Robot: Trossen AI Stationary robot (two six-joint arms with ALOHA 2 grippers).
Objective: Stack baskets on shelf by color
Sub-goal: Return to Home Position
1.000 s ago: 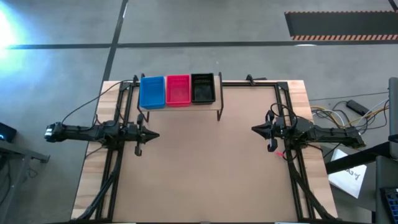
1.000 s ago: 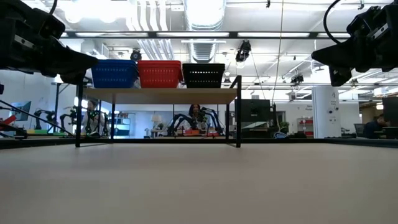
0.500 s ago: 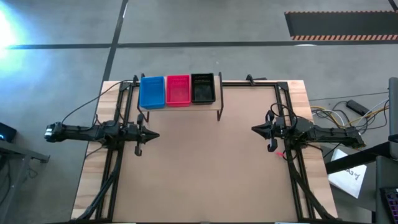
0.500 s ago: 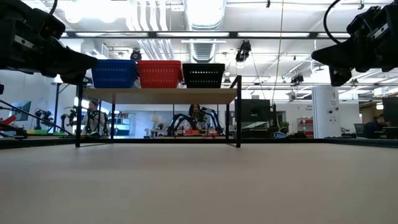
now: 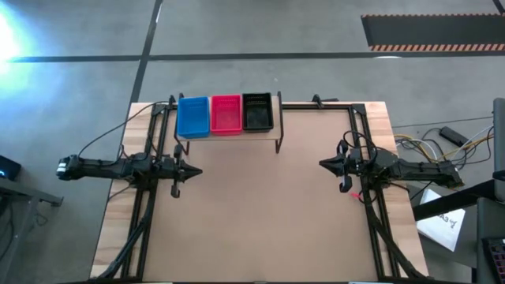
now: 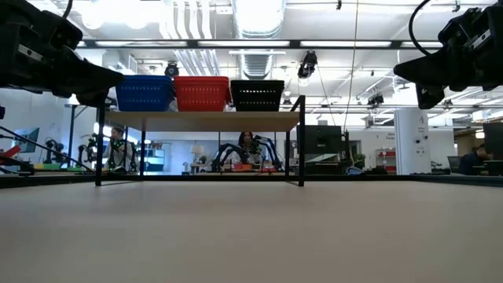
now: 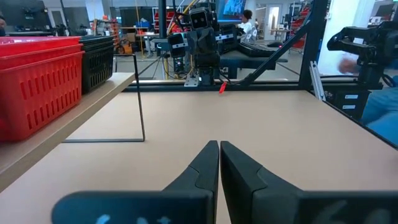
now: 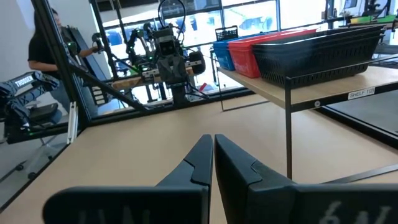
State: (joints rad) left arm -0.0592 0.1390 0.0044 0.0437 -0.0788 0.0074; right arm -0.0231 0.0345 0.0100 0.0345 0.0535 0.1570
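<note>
Sitting side by side on the shelf (image 6: 204,120) at the far edge of the table (image 5: 268,213), the blue baskets (image 5: 193,117), red baskets (image 5: 226,114) and black baskets (image 5: 257,112) look sorted, so I judge the stacking done and homing in hand. My left gripper (image 7: 217,149) and right gripper (image 8: 212,142) hang at their own sides, fingers pressed together, holding nothing. Next I need only park both arms.

At eleven o'clock on my tan tabletop (image 5: 260,221) stands the pale-wood, black-legged shelf (image 6: 204,120) bearing grid-meshed baskets, the blue basket (image 5: 192,117) toward nine o'clock, the red basket (image 5: 226,114) central, the black basket (image 5: 257,111) toward three o'clock, and my left gripper (image 7: 217,146) and right gripper (image 8: 211,140) are plain black.
</note>
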